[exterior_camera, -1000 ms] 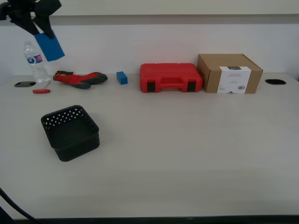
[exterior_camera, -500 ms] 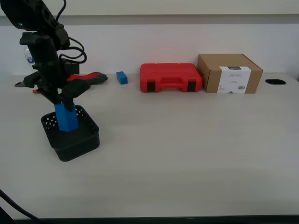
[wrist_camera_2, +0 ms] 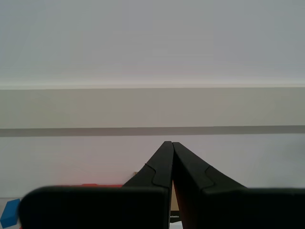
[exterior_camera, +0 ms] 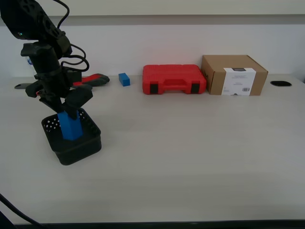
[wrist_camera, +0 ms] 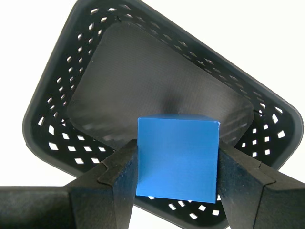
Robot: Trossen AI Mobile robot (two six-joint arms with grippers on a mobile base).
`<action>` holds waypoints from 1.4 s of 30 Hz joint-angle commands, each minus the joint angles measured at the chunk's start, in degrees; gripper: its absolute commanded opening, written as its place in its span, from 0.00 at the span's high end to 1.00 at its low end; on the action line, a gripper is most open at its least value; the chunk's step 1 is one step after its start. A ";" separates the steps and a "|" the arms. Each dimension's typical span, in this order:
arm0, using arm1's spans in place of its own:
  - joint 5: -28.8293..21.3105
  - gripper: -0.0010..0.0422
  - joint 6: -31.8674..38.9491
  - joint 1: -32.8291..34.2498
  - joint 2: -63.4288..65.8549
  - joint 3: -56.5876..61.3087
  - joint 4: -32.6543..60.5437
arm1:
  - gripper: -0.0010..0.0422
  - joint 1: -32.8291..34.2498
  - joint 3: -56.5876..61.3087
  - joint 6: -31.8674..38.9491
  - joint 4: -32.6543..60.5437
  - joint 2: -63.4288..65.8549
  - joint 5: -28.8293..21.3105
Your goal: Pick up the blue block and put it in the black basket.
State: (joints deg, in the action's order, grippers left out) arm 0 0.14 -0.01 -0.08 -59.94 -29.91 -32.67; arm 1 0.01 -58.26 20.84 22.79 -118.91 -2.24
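The blue block stands upright with its lower part inside the black basket, at the exterior view's left. My first gripper is above the basket, shut on the block's upper part. In the first wrist view the block sits between both fingers over the basket's floor, with the holed wall around it. My second gripper is shut and empty and faces the wall. It does not show in the exterior view.
A smaller blue cube, a pair of red and black gloves, a red case and a cardboard box line the table's far edge. The cube's corner also shows in the second wrist view.
My first gripper came down from the upper left with the blue block and lowered it into the basket. Over the last half second the block sank a little deeper.
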 commanded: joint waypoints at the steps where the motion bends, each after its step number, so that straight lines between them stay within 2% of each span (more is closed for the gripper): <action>1: 0.00 0.98 0.00 0.02 0.00 -0.07 -0.15 | 0.72 0.02 -0.02 0.09 -0.11 0.02 -0.11; 4: 0.00 0.98 0.00 0.02 0.00 -0.07 -0.15 | 0.49 0.02 -0.02 -0.28 -0.46 0.02 0.20; 8: 0.00 0.98 0.00 0.02 0.00 -0.07 -0.15 | 0.11 0.04 -0.02 -2.29 -0.57 0.02 1.42; 9: 0.00 0.98 0.00 0.02 0.00 -0.07 -0.15 | 0.03 0.07 -0.02 -2.43 -0.48 0.02 2.12; 10: 0.00 0.98 0.00 0.02 0.00 -0.07 -0.15 | 0.04 0.04 -0.02 -2.40 -0.31 0.02 2.36; 12: 0.00 0.98 0.00 0.02 0.00 -0.07 -0.15 | 0.18 0.04 -0.02 -2.51 -0.28 0.02 2.38; 16: 0.00 0.98 0.00 0.02 0.00 -0.07 -0.15 | 0.65 0.07 -0.02 -4.68 -0.22 0.04 2.16; 17: 0.00 0.98 0.00 0.02 0.00 -0.07 -0.15 | 0.73 0.09 -0.02 -5.09 -0.24 0.04 2.16; 18: 0.00 0.98 0.00 0.02 0.00 -0.07 -0.15 | 0.89 0.09 -0.02 -5.07 -0.39 0.04 2.19; 19: 0.00 0.98 0.00 0.02 0.00 -0.07 -0.15 | 1.00 0.07 -0.02 -5.16 -0.59 0.07 2.19; 21: 0.00 0.98 0.00 0.04 0.00 -0.07 -0.15 | 0.97 0.07 -0.02 -5.31 -1.20 0.07 2.27; 22: 0.00 0.98 0.00 0.02 0.00 -0.07 -0.15 | 0.99 0.09 -0.02 -5.46 -1.51 0.07 2.25; 42: 0.00 0.98 0.00 0.02 0.00 -0.07 -0.11 | 0.98 0.02 -0.02 -5.46 -2.01 0.35 2.25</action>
State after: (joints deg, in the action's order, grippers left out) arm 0 0.14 -0.01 -0.03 -59.94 -29.91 -32.64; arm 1 0.01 -58.28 15.33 20.75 -118.58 -0.05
